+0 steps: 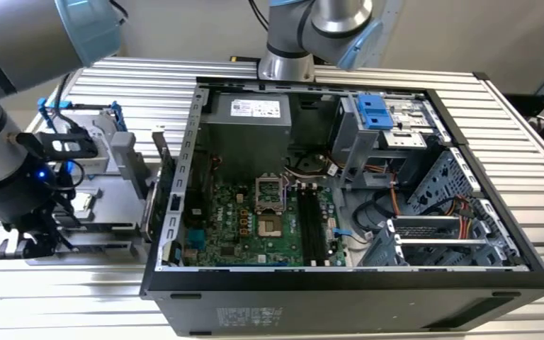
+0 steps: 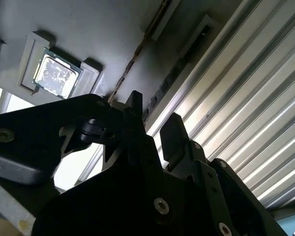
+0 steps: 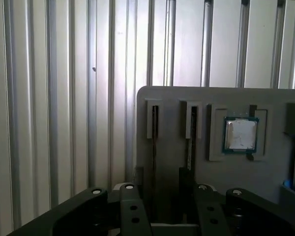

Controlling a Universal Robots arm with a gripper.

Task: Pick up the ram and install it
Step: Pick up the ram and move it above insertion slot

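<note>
On a ribbed metal table [image 1: 139,78], one open computer case [image 1: 348,304] sits beside one grey tray [image 3: 177,98] with two narrow slots [image 3: 192,120] and one processor chip [image 3: 241,134]. The gripper [image 3: 162,179] hangs unclenched, its two fingers [image 3: 139,196] straddling the ram [image 3: 155,147], on edge in the slot farther from the chip.

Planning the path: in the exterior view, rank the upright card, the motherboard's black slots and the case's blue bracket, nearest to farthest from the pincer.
1. Upright card, at the edge of the gray tray under the pincer.
2. Black slots, on the motherboard inside the case.
3. Blue bracket, in the drive bay, toward the exterior view's right.
</note>
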